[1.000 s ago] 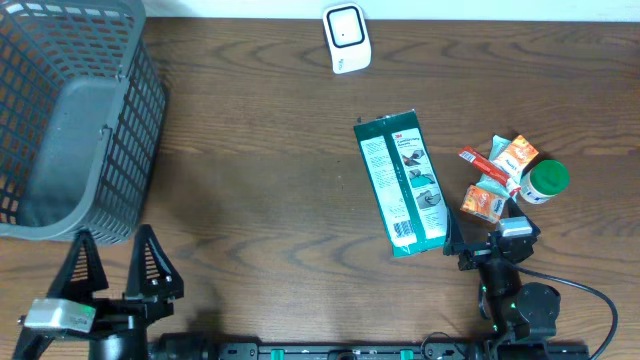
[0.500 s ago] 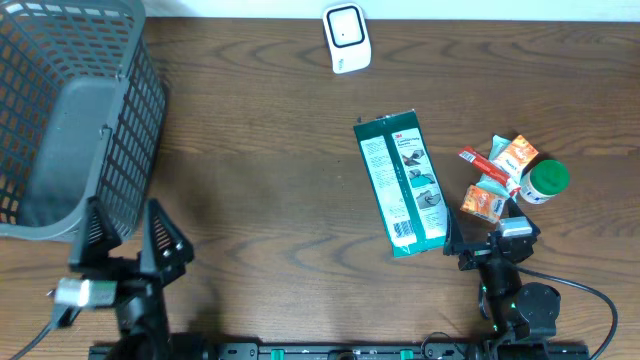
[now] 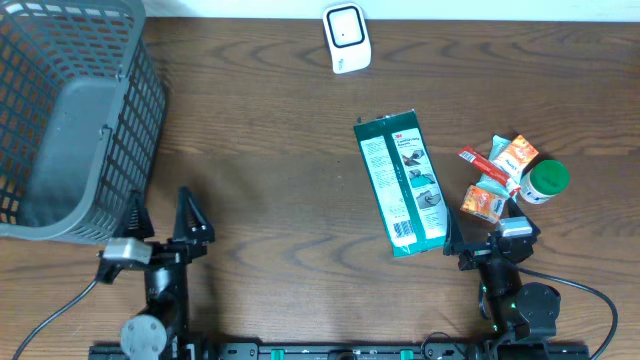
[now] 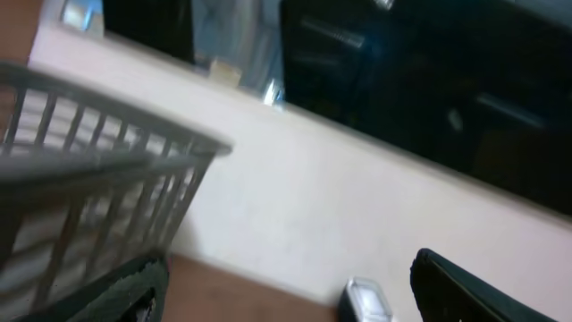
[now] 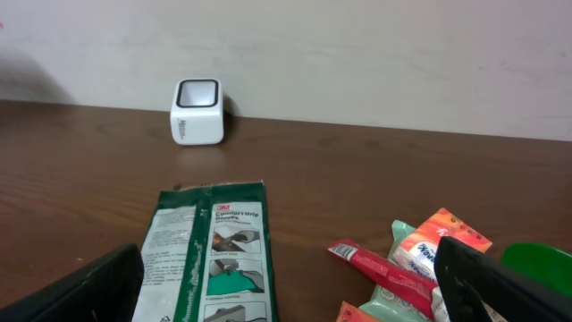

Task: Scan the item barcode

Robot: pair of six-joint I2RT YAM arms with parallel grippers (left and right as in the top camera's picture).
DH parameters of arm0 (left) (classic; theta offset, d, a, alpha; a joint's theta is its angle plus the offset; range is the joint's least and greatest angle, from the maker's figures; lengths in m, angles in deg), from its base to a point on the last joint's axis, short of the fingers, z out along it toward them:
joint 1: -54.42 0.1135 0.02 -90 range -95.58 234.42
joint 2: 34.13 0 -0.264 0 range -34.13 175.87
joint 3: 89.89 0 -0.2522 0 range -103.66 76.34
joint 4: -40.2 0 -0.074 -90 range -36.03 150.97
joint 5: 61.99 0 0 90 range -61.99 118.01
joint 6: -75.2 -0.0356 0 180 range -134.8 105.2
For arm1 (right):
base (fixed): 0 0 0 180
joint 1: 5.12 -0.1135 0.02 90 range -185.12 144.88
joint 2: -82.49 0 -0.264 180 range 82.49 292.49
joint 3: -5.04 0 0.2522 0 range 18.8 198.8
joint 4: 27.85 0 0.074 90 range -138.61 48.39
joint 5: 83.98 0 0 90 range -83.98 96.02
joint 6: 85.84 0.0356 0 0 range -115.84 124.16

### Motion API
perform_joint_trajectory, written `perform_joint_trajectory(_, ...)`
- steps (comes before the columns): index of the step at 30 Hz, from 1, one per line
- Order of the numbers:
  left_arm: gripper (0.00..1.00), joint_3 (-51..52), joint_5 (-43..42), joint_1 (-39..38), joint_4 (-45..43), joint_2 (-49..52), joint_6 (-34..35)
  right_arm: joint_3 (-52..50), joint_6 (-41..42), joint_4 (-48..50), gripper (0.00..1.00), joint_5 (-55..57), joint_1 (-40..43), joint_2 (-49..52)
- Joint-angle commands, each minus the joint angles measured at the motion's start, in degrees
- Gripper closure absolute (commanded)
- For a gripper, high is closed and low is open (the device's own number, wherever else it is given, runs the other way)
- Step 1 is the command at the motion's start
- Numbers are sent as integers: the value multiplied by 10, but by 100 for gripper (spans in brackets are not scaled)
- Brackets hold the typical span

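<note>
Here, the green 3M packet [image 3: 403, 185] lies flat, white label up.

A grey plastic lattice basket [image 3: 145, 95] sits at the far left of a dark brown wooden desk [image 3: 260, 150]. Well apart, near the right edge, a small cluster lies together: orange snack packets [image 3: 516, 155], a thin red sachet [image 3: 478, 160] and a white bottle with a green cap [image 3: 548, 181]. A plain pale wall [image 5: 357, 54] rises behind the desk.
</note>
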Motion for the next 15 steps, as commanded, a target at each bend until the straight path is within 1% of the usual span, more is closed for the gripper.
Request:
perform_joint_trajectory(1, 13, 5, -3, -2, 35, -5, -3, 0, -3, -2, 1, 2, 4, -3)
perform_joint_trajectory(6, 13, 5, -3, -2, 127, -5, -3, 0, -3, -2, 1, 2, 4, -3)
perform_joint_trajectory(10, 13, 5, -3, -2, 222, -5, -3, 0, -3, -2, 1, 2, 4, -3)
perform_joint_trajectory(13, 13, 5, -4, -2, 265, -5, -8, 0, -3, -2, 1, 2, 4, -3)
perform_joint_trajectory(15, 13, 5, -9, -2, 277, -5, -30, 0, -3, -2, 1, 2, 4, -3)
